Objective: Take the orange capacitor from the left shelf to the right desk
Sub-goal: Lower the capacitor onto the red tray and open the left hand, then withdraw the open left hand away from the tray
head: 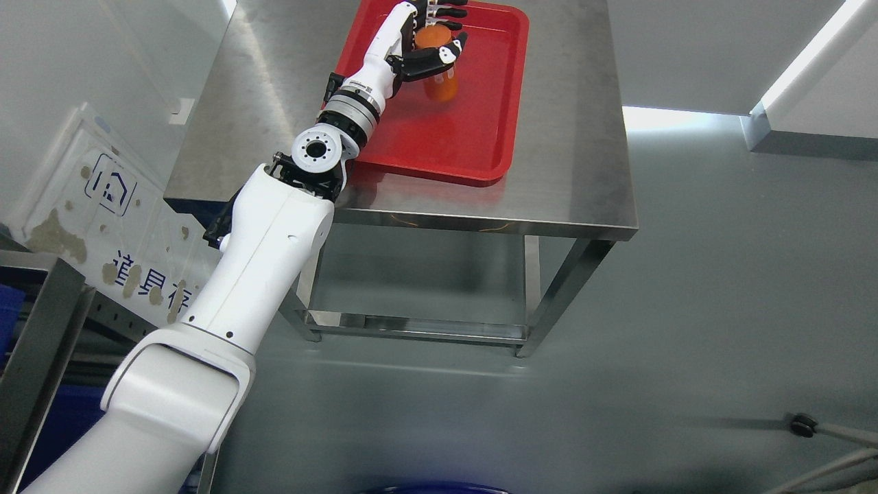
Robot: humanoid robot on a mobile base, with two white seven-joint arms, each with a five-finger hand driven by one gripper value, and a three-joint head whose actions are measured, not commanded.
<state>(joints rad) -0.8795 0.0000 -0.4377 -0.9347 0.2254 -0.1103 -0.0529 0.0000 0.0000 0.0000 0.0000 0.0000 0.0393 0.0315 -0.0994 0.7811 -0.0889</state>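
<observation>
The orange capacitor [439, 81] is a short orange cylinder standing over the red tray [480, 137] on the steel table. My left arm reaches in from the lower left across the table's front edge. My left hand [458, 31] wraps the capacitor's upper part: the black thumb [439, 58] crosses its front and the other fingers [446, 11] curl around its far side. I cannot tell whether the capacitor's base touches the tray. The right arm does not show.
The steel table [576, 137] has a front edge near mid-frame and open grey floor to its right. A steel shelf frame [41, 343] with a blue bin and a white signboard [110, 206] stand at the left. A cable lies at the lower right.
</observation>
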